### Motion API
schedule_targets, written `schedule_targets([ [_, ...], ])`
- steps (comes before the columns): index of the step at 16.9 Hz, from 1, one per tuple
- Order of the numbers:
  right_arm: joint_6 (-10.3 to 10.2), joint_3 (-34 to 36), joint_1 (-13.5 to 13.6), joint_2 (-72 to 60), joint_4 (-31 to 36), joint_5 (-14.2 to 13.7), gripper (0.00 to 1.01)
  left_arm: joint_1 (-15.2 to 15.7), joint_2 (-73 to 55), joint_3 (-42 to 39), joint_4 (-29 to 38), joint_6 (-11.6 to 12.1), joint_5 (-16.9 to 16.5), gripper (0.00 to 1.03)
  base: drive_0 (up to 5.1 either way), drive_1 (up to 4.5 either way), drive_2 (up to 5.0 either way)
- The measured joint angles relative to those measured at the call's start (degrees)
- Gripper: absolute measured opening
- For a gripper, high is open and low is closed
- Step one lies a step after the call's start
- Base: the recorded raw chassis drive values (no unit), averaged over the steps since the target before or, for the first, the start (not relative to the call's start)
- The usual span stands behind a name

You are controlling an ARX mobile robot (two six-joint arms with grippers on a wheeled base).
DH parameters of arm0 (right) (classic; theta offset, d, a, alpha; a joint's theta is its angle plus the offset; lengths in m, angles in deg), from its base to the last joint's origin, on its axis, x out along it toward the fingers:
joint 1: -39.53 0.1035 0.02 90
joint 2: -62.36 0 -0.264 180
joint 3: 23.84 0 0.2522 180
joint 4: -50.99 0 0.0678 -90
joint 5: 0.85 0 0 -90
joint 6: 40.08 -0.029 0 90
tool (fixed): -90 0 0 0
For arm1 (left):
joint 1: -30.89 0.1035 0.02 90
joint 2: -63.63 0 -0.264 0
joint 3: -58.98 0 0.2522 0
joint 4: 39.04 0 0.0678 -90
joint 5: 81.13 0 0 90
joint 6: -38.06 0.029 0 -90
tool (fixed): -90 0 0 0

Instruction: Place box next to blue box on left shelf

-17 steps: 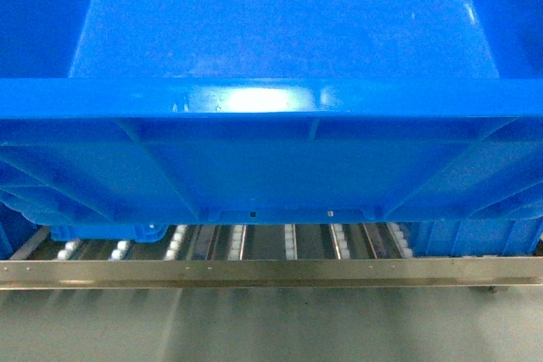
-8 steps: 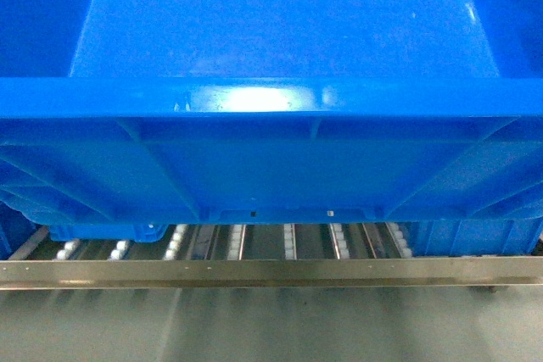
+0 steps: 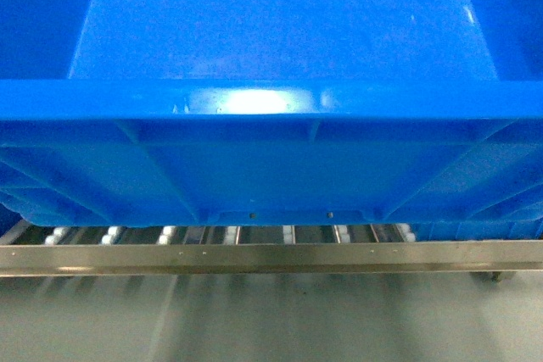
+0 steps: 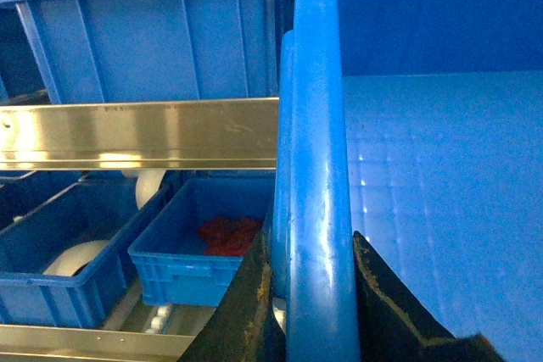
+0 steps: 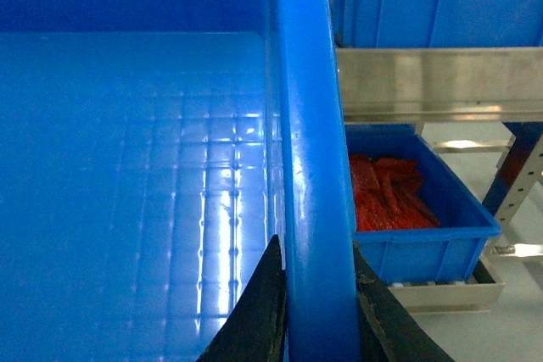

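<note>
The box, one bright-blue plastic crate with a thick rolled rim, ribbed outer wall and smooth inside, sits open side up with its long axis across the head view, at the front of a shelf of white-roller tracks. The left gripper and right gripper each have their jaws clenched on a side rim. The wrist views show two smaller bins holding red parts.
</note>
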Motion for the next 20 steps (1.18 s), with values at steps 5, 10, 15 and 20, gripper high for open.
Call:
schedule_targets([
  [5, 0.0, 0.0, 0.0, 0.0, 0.0, 0.0, 0.11, 0.0, 0.0, 0.0, 0.0, 0.0, 0.0, 0.18, 0.0, 0.0, 0.0],
  [10, 0.0, 0.0, 0.0, 0.0, 0.1, 0.0, 0.11, 0.0, 0.0, 0.0, 0.0, 0.0, 0.0, 0.18, 0.0, 0.0, 0.0],
  [15, 0.0, 0.0, 0.0, 0.0, 0.1, 0.0, 0.11, 0.0, 0.0, 0.0, 0.0, 0.0, 0.0, 0.18, 0.0, 0.0, 0.0],
  [20, 0.0, 0.0, 0.0, 0.0, 0.1, 0.0, 0.11, 0.0, 0.0, 0.0, 0.0, 0.0, 0.0, 0.18, 0.0, 0.0, 0.0],
])
